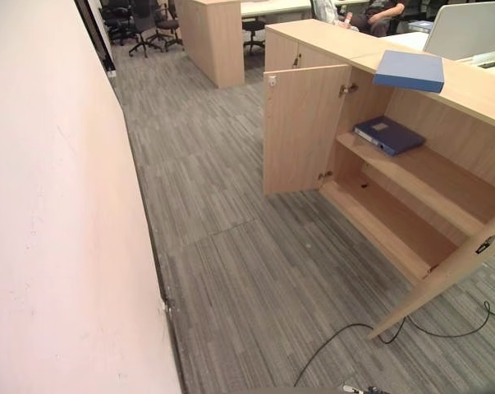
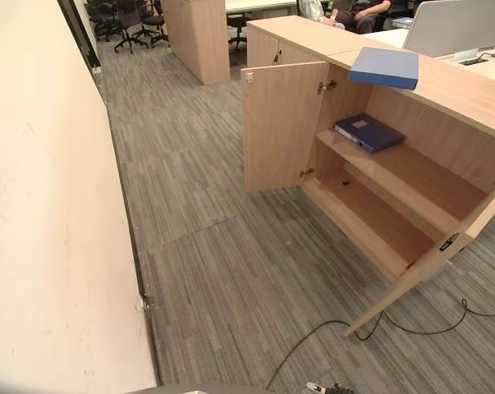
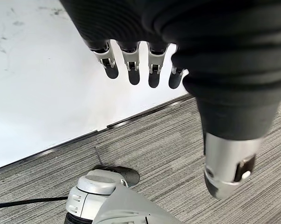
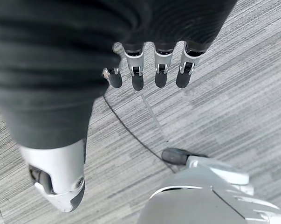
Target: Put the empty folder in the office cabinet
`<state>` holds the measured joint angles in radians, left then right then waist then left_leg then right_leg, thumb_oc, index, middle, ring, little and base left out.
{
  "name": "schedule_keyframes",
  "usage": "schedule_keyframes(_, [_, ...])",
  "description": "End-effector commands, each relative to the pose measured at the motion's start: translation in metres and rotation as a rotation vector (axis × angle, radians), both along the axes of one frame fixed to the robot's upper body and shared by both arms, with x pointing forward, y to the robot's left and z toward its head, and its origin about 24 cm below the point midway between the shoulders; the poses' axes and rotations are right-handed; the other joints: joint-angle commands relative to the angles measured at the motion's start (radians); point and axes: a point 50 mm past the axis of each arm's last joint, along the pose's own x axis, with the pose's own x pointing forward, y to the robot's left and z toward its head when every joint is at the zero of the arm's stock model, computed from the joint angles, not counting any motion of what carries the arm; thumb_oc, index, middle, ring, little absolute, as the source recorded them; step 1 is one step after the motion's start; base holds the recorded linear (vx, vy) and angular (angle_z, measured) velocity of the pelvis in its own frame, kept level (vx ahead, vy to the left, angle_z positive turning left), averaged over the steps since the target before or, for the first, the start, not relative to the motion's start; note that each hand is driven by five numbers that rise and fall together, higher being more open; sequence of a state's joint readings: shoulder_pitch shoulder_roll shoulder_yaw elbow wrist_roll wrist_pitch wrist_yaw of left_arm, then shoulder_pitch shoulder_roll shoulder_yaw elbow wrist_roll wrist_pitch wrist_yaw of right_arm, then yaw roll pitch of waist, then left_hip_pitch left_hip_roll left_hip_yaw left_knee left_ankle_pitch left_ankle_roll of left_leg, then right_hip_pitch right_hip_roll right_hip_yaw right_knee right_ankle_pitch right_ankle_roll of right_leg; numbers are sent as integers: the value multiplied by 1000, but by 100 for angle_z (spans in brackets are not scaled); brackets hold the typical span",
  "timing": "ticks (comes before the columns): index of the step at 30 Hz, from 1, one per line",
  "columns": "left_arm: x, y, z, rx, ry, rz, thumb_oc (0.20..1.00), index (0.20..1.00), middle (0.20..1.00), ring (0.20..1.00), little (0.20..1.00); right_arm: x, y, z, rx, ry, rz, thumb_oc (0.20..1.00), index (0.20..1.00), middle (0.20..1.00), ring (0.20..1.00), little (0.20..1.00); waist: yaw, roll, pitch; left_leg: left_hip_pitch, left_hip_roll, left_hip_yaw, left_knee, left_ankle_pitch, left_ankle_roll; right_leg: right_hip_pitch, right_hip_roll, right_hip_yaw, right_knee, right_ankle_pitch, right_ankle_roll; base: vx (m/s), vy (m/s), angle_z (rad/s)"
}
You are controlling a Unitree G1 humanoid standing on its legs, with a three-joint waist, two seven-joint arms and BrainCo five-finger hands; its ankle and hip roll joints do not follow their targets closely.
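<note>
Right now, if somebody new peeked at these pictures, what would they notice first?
Probably the wooden cabinet with both doors swung wide open, and a dark blue binder lying flat on its upper shelf. A lighter blue folder lies on the cabinet's top, just above. The left hand and right hand hang over the grey carpet, holding nothing.

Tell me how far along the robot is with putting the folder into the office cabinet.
Barely started. Done: the cabinet doors stand open, and a dark blue binder already lies on its upper shelf. In hand: nothing; the left hand and right hand hang relaxed over the carpet. Left: the light blue folder still lies on the cabinet top, so it must be reached, grasped and placed on a shelf.
</note>
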<state>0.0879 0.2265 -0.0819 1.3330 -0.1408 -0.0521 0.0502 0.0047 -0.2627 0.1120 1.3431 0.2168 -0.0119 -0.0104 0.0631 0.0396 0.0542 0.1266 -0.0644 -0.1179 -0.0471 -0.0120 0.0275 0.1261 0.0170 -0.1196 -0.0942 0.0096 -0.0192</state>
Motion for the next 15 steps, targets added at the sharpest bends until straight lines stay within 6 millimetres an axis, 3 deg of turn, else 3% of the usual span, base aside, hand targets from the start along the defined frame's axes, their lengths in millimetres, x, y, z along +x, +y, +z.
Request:
schedule_keyframes(1, [8, -10, -2, -9, 4, -34, 1000, 1000, 1000, 1000, 1000, 9, -1, 1, -11, -12, 12, 1000, 1000, 1000, 1000, 1000, 4, -28, -8, 1, -10, -120, -40, -35, -14, 17, -53, 2, 7, -32, 92, 0, 0, 0])
schedule_keyframes(13, [7, -12, -3, -18, 12, -49, 1000, 1000, 1000, 1000, 1000, 6, -3, 2, -12, -1, 2, 1000, 1000, 1000, 1000, 1000, 0, -14, -11, 4, -25, -124, -40, -41, -1, 26, -73, -4, 7, -30, 100, -2, 23, 1])
schedule_keyframes(15, [10, -12, -3, -18, 5, -48, 1000, 1000, 1000, 1000, 1000, 8, -5, 2, -16, -9, -1, 1000, 1000, 1000, 1000, 1000, 0, -4, -4, 3, -29, -128, -40, -38, 7, 2, -86, -9, 59, -45, 102, -42, 84, 3])
